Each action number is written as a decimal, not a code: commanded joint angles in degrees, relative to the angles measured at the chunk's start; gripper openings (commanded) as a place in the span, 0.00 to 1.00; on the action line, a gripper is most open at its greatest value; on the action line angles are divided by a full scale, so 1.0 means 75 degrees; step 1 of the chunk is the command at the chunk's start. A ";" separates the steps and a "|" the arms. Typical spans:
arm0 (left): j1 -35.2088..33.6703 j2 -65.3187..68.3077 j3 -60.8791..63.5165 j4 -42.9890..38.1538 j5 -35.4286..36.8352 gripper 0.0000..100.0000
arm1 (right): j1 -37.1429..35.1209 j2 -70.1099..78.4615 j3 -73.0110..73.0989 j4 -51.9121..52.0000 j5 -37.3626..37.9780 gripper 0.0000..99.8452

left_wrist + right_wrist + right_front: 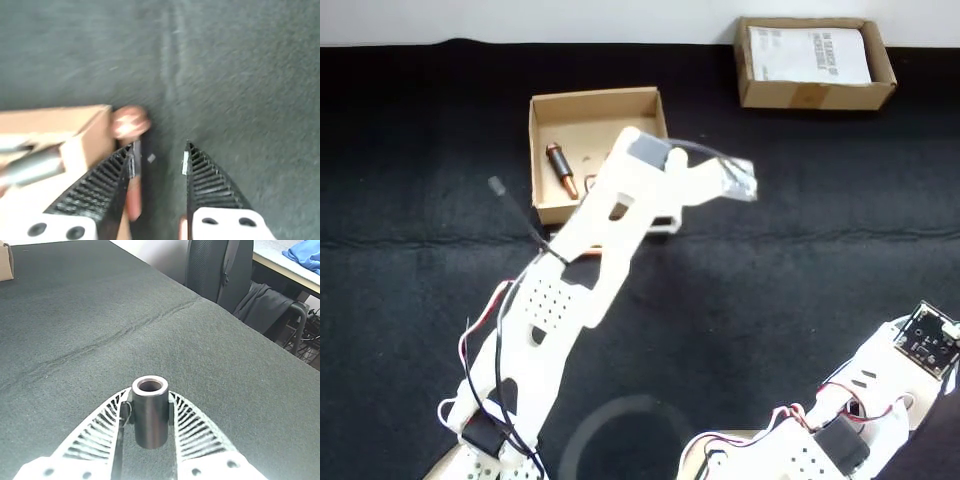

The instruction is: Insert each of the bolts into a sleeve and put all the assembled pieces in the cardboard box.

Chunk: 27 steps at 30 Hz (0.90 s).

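Your right jaws are clamped on a sleeve (150, 420), which stands upright between them with its open bore up and nothing in it yet. The right arm (860, 410) sits at the lower right of the high view, well apart from everything else. The left arm (610, 230) is out at the cardboard box (595, 100), upper left of centre. The left jaws are apart with nothing between them, over bare table (770, 260) just beside a corner of the box. The bolt (130, 122) you need is copper-toned and lies on the table right at that corner, outside the box. It is not in the gap; it sits off to the box side, next to one jaw's tip. I can't be sure, but its long axis looks to run roughly along the jaws rather than across them. I'd shift toward the box and probably turn the wrist before closing. The left arm is far nearer, so this is the left's pick, then carry the bolt to the sleeve's bore. One assembled piece (560, 170) already lies in the box near its left wall. Watch the box wall, since the jaw on that side has little room. A second box (815, 95) with paper in it sits at the upper right and isn't involved.
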<state>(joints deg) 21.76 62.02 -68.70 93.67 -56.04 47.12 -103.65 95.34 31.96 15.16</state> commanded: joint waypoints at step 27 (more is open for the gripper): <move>-0.0170 0.1201 -0.0838 -0.0563 0.0035 0.16 | 0.0018 -0.0029 0.0967 -0.0193 0.0141 0.01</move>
<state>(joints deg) 20.79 70.90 -74.59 90.86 -56.04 47.12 -103.65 95.34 31.96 15.25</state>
